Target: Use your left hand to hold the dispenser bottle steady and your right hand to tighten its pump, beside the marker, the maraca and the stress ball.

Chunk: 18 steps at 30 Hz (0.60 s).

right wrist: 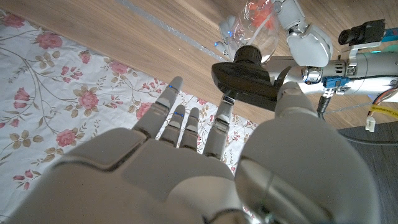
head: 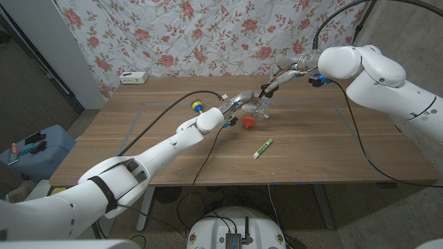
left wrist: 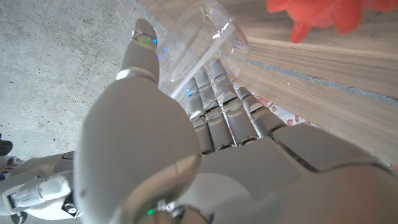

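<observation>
Two robot hands meet at the clear dispenser bottle [head: 261, 106], which is held in the air above the wooden table [head: 332, 149] just beside the red spiky stress ball [head: 249, 122]. The left hand [head: 239, 102] wraps its fingers [left wrist: 214, 102] around the bottle's clear body. The right hand [head: 277, 79] is closing thumb and finger on the black pump [right wrist: 247, 73], its other fingers spread. The green-and-white marker [head: 263, 148] lies nearer the robot than the bottle; the maraca [head: 196, 106] sits beyond the left forearm.
</observation>
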### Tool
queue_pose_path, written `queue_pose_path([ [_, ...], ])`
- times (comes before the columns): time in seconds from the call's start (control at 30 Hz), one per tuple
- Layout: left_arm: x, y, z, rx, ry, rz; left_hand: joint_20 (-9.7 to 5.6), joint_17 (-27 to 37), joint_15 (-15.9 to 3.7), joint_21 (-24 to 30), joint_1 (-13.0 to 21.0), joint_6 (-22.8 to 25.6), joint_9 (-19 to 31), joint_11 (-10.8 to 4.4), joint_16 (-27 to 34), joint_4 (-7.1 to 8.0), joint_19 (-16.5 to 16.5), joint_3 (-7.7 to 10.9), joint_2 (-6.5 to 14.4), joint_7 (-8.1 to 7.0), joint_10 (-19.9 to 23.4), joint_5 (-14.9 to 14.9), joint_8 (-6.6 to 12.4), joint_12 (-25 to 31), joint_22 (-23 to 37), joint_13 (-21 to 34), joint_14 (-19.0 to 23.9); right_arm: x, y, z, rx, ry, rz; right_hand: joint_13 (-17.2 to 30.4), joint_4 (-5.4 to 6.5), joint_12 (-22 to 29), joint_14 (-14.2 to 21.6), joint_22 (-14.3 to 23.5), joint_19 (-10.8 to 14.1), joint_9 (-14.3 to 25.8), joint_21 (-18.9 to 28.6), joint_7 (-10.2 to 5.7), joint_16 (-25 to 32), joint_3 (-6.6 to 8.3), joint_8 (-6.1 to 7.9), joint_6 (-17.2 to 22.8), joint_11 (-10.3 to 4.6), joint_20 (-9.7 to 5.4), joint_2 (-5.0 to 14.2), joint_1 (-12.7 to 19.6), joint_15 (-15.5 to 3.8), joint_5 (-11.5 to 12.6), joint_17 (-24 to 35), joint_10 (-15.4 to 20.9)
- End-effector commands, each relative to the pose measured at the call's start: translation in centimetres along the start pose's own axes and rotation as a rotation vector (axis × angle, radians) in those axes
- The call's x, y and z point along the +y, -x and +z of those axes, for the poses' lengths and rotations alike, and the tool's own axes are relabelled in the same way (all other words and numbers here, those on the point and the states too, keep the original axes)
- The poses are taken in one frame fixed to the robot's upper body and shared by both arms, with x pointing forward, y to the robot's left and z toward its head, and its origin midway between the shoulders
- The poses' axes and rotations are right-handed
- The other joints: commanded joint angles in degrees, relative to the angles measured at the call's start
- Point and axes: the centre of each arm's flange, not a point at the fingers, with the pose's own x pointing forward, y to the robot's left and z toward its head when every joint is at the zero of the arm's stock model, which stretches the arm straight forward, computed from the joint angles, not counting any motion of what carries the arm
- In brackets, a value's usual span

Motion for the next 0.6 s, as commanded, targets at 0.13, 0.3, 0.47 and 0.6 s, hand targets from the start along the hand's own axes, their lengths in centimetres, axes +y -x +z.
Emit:
queue_pose_path([
  [0.13, 0.16, -0.31, -0.43, 0.004, 0.004, 0.001, -4.90, 0.2, -7.40, 0.0, -1.0, 13.6, 0.2, -3.69, 0.5, 7.73, 0.4, 7.87, 7.1, -3.42, 4.4, 0.4, 0.27, 0.4, 0.1, 0.1, 4.1, 0.29, -0.03, -0.04, 0.051, -0.014, -0.072, -0.1, 0.28, 0.5, 1.9, 0.1, 1.8, 0.1, 0.2, 0.34, 0.6, -0.41, 0.68, 2.8, 0.35, -0.11, 0.43, -1.3, -0.30, -0.5, 0.1, 2.4],
  [0.3, 0.22, -0.44, -0.52, 0.004, 0.007, 0.002, -4.92, 0.2, -7.32, 0.0, -1.0, 13.5, 0.2, -3.78, 0.5, 7.71, 0.4, 7.89, 7.1, -3.39, 4.5, 0.4, 0.23, 0.4, 0.1, 0.1, 4.0, 0.65, -0.28, -0.02, 0.068, -0.014, -0.097, -0.1, 0.25, 0.7, 3.3, 0.1, 2.8, 0.0, 0.3, 0.68, 1.0, -0.57, 0.86, 4.1, 0.27, -0.28, 0.73, -1.7, -0.44, -0.6, 0.0, 3.8],
  [0.47, 0.30, -0.49, -0.59, 0.006, 0.007, 0.004, -4.89, 0.2, -7.38, 0.0, -1.0, 13.5, 0.2, -3.77, 0.5, 7.68, 0.4, 7.90, 7.1, -3.45, 4.5, 0.4, 0.19, 0.4, 0.1, 0.2, 4.1, 0.96, -0.55, 0.13, 0.081, -0.002, -0.113, -0.1, -0.05, 0.6, 4.6, 0.1, 3.7, 0.0, 0.4, 0.85, 1.1, -0.67, 1.21, 6.1, 0.22, -0.48, 1.01, -1.8, -0.62, -0.6, -0.1, 4.8],
  [0.6, 0.36, -0.57, -0.63, 0.006, 0.007, 0.003, -4.85, 0.2, -7.31, 0.0, -1.0, 13.4, 0.2, -3.76, 0.5, 7.74, 0.4, 7.94, 7.1, -3.41, 4.4, 0.4, 0.14, 0.4, 0.1, 0.2, 4.1, 1.04, -0.65, 0.26, 0.091, 0.005, -0.129, -0.1, -0.21, 0.7, 5.5, 0.1, 4.8, 0.0, 0.5, 1.22, 1.2, -0.76, 1.46, 7.8, 0.02, -0.70, 1.37, -2.0, -0.77, -0.7, -0.1, 5.9],
])
